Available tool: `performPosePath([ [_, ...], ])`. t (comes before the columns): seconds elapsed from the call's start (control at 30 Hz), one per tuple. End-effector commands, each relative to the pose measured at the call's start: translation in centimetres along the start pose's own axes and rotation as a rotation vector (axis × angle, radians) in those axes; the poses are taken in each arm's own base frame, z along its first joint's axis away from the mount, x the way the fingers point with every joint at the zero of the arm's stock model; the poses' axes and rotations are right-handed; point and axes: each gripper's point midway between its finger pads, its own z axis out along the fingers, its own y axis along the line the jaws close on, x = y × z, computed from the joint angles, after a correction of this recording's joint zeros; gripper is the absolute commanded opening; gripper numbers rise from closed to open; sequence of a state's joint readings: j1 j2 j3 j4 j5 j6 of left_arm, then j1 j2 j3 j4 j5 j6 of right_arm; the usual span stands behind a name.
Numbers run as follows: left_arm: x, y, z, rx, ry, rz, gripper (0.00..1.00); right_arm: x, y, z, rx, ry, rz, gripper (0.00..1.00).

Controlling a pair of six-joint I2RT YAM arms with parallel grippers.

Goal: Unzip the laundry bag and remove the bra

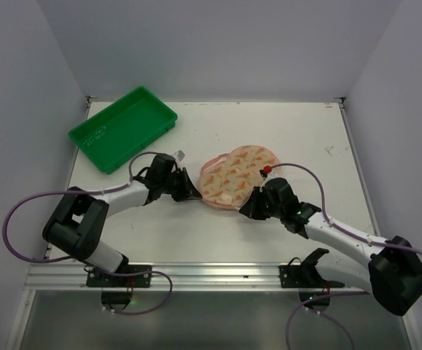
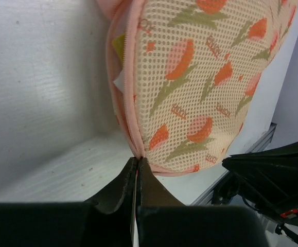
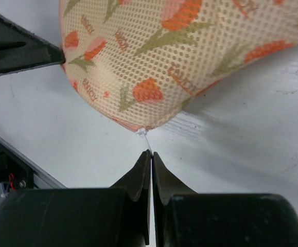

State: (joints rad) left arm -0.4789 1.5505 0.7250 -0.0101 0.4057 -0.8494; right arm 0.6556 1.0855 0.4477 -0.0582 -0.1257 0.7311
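The laundry bag (image 1: pixel 236 175) looks mostly unzipped, no bra out yet; left jaws clenched on its edge and right jaws on its zipper pull

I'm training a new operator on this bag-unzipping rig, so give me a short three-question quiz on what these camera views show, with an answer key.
1. True or false: the laundry bag lies inside the green tray.
2. Where do the tips of the left gripper sit? A) at the bag's pink trim; B) on the tray's rim; C) in mid-air, far above the bag.
3. Fill in: in the wrist views, the fingers of the left gripper and of the right gripper are ___.
Key: 1 false, the bag lies on the table, apart from the tray. 2 A. 3 shut.
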Motion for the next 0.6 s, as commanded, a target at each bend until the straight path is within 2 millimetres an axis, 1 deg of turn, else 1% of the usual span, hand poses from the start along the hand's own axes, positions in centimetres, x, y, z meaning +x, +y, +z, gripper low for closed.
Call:
performPosePath([
  [0.0, -2.2, 1.4, -1.6, -0.032, -0.141, -0.018, 0.00, 1.4, -3.5, -0.5, 0.139, 0.061, -0.006, 0.00],
  [0.03, -1.7, 1.3, -1.7, -0.024, -0.141, -0.026, 0.00, 0.4, -2.5, -0.3, 0.115, 0.045, -0.023, 0.00],
  [0.1, -0.1, 1.1, -2.2, 0.010, -0.149, -0.064, 0.00, -0.4, -1.6, 0.3, 0.091, 0.051, -0.063, 0.00],
  [0.13, 1.3, 0.5, -2.0, 0.028, -0.139, -0.057, 0.00, -1.2, -1.2, 1.0, 0.097, 0.058, -0.072, 0.00],
  [0.17, 1.8, -0.3, -2.0, 0.060, -0.152, -0.052, 0.00, -1.6, -1.0, 1.3, 0.102, 0.066, -0.079, 0.00],
  [0.2, 3.2, -0.2, -2.2, 0.070, -0.146, -0.074, 0.00, -1.9, -1.1, 1.6, 0.120, 0.073, -0.081, 0.00],
  [0.23, 4.7, -1.2, -2.0, 0.088, -0.137, -0.041, 0.08, -2.4, -1.1, 1.8, 0.145, 0.086, -0.075, 0.08],
  [0.27, 5.2, -2.1, -2.2, 0.115, -0.144, -0.020, 0.18, -2.7, -1.1, 1.8, 0.155, 0.083, -0.077, 0.15],
  [0.3, 5.6, -2.7, -2.3, 0.124, -0.142, 0.004, 0.31, -3.4, -1.5, 1.7, 0.187, 0.056, -0.078, 0.22],
  [0.33, 5.4, -3.0, -2.5, 0.120, -0.162, 0.027, 0.50, -4.0, -1.4, 1.4, 0.201, 0.033, -0.077, 0.38],
  [0.37, 4.9, -3.6, -3.3, 0.125, -0.188, 0.054, 0.60, -5.0, -0.8, 0.6, 0.188, -0.008, -0.081, 0.49],
  [0.4, 4.3, -3.9, -3.7, 0.121, -0.221, 0.108, 0.70, -5.7, -0.7, 0.2, 0.194, -0.042, -0.084, 0.59],
  [0.43, 3.1, -4.6, -4.3, 0.113, -0.274, 0.130, 0.86, -6.7, -0.6, -0.3, 0.207, -0.086, -0.090, 0.69],
  [0.47, 2.7, -5.1, -5.2, 0.114, -0.296, 0.150, 0.90, -7.7, 0.2, -1.0, 0.190, -0.123, -0.106, 0.82],
  [0.5, 2.2, -5.3, -5.6, 0.108, -0.318, 0.183, 0.91, -8.3, 0.5, -1.3, 0.187, -0.138, -0.112, 0.86],
  [0.53, 1.0, -6.1, -6.4, 0.102, -0.360, 0.193, 0.94, -9.2, 1.1, -1.7, 0.181, -0.162, -0.116, 0.88],
  [0.57, 0.7, -6.0, -6.9, 0.082, -0.377, 0.206, 0.94, -9.7, 1.3, -1.7, 0.182, -0.172, -0.121, 0.92],
])
